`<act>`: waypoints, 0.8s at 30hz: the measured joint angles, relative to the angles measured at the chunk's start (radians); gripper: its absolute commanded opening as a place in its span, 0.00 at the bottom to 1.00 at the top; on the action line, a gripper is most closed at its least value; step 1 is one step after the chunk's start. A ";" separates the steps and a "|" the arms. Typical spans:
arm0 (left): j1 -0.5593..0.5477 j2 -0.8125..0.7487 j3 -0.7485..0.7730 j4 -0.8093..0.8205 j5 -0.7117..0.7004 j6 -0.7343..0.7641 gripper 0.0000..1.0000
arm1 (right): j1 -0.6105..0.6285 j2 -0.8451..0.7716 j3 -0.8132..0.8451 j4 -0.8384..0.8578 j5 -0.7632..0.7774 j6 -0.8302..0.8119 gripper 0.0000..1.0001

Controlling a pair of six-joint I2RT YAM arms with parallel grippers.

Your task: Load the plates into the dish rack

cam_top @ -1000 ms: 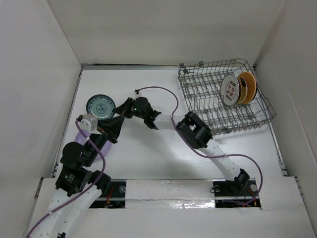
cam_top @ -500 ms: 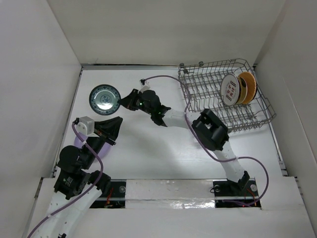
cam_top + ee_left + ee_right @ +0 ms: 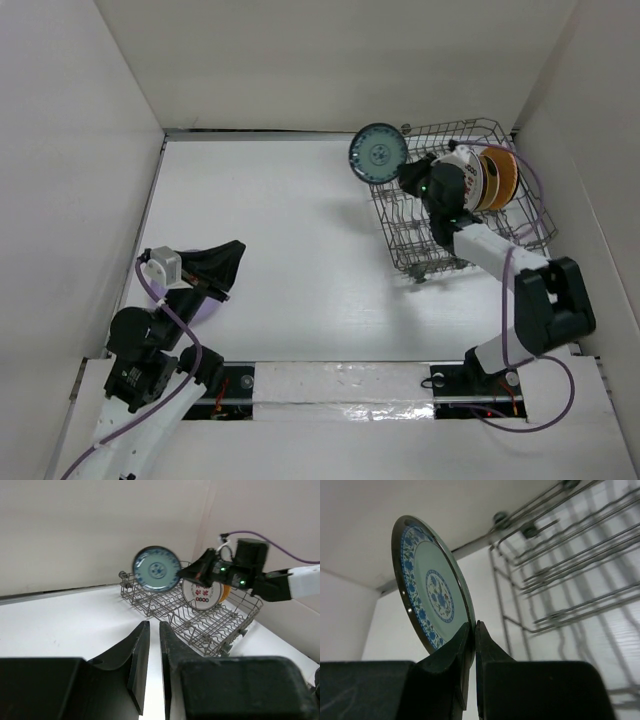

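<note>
My right gripper [image 3: 400,172] is shut on the rim of a teal patterned plate [image 3: 378,153], which it holds upright in the air over the far left corner of the grey wire dish rack [image 3: 440,250]. In the right wrist view the fingertips [image 3: 474,626] pinch the plate [image 3: 432,590] at its lower edge. A white plate with red marks [image 3: 465,180] and an orange one [image 3: 501,178] stand in the rack's tines. My left gripper [image 3: 236,248] hangs slightly open and empty over the near left of the table. A lavender plate [image 3: 205,303] lies partly hidden beneath it.
White walls close in the table on the left, back and right. The rack [image 3: 200,622] sits against the far right corner. In the left wrist view the right arm [image 3: 250,570] reaches in from the right with the plate [image 3: 157,569] above the rack's rim.
The right arm has carried the teal plate from the far left of the table across to above the rack's left corner. The left arm has barely moved at the near left.
</note>
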 measured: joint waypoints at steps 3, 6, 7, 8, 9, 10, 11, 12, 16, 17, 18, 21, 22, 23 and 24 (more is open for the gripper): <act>-0.008 -0.017 0.000 0.000 -0.003 0.000 0.13 | -0.072 -0.161 -0.061 -0.060 0.064 -0.077 0.00; -0.010 -0.030 0.000 0.000 -0.004 0.000 0.14 | -0.142 -0.274 -0.070 -0.129 0.156 -0.156 0.00; -0.011 -0.035 0.000 0.000 -0.005 0.000 0.14 | -0.163 -0.293 -0.067 -0.147 0.185 -0.180 0.00; -0.014 -0.040 0.000 0.000 -0.004 0.000 0.14 | -0.184 -0.307 -0.063 -0.169 0.218 -0.206 0.00; -0.016 -0.043 0.000 0.000 -0.003 0.000 0.14 | -0.203 -0.312 -0.057 -0.192 0.254 -0.235 0.00; -0.018 -0.045 0.000 0.001 -0.003 0.000 0.14 | -0.215 -0.310 -0.051 -0.211 0.291 -0.261 0.00; -0.019 -0.045 0.000 0.000 -0.003 0.000 0.15 | -0.223 -0.302 -0.046 -0.228 0.330 -0.288 0.00; -0.020 -0.045 0.000 0.000 -0.002 0.000 0.15 | -0.227 -0.290 -0.039 -0.250 0.366 -0.315 0.00; -0.026 -0.046 0.000 0.000 -0.002 0.000 0.15 | -0.226 -0.224 -0.025 -0.316 0.471 -0.402 0.00; -0.027 -0.046 0.000 0.000 -0.001 0.000 0.15 | -0.227 -0.209 -0.023 -0.336 0.488 -0.419 0.00; -0.028 -0.046 0.000 0.000 -0.001 0.000 0.15 | -0.230 -0.195 -0.013 -0.359 0.504 -0.434 0.00; -0.028 -0.046 0.000 0.000 -0.001 0.001 0.15 | -0.245 -0.135 0.052 -0.416 0.539 -0.470 0.00; -0.028 -0.047 0.000 0.000 -0.001 0.001 0.15 | -0.248 -0.111 0.082 -0.420 0.549 -0.483 0.00; -0.028 -0.047 0.000 0.000 -0.002 0.000 0.15 | -0.248 -0.092 0.102 -0.418 0.559 -0.495 0.00; -0.028 -0.048 0.000 0.000 -0.002 0.000 0.15 | -0.247 -0.074 0.119 -0.416 0.572 -0.507 0.00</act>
